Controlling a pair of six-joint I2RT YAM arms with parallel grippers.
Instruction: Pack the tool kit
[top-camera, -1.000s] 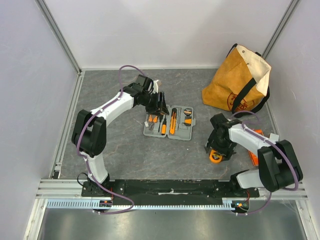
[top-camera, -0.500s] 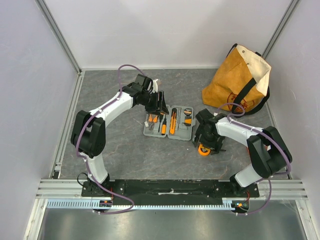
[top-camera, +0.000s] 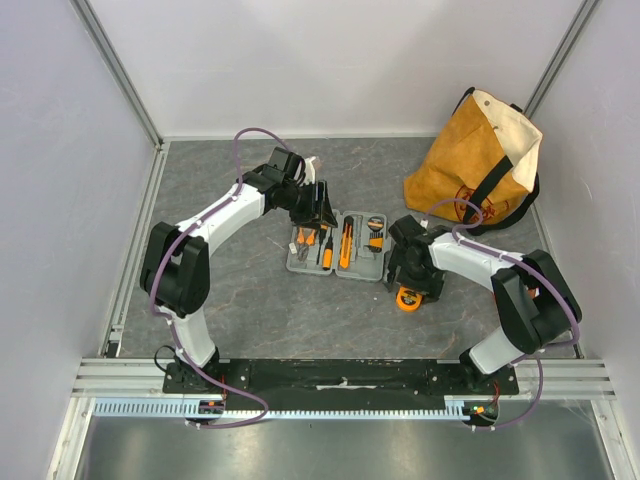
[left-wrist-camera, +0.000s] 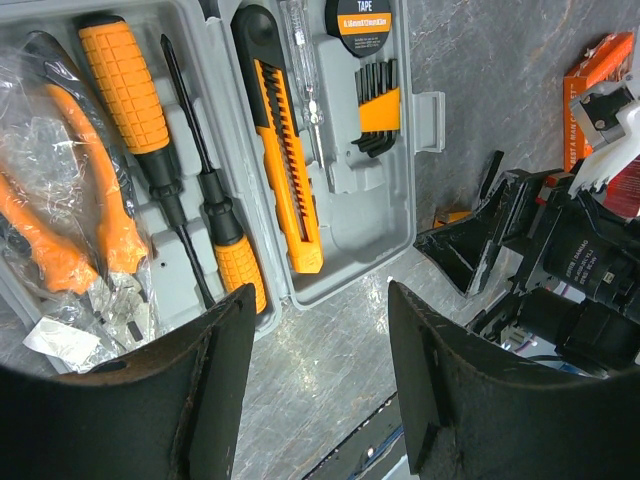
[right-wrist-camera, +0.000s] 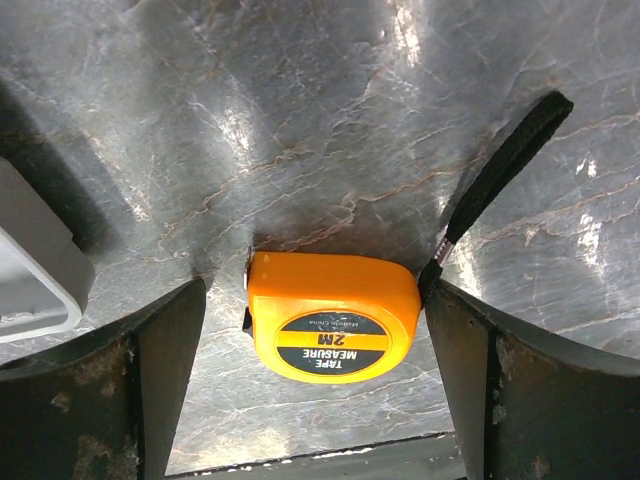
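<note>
The tool kit is seen open mid-bench, grey slate walled in white panels. The left hand is held open and empty above it. The right hand is spread wide astride the tape measure.

Tool kit open on table — tape measure just beside.

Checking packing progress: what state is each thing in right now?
Grey plastic hinged tool case: open, flat on table.
Orange tape measure: outside the case, on table.
Left gripper: open, empty, above case.
Right gripper: open, straddling tape measure.
Tan canvas bag: standing upright.
</note>
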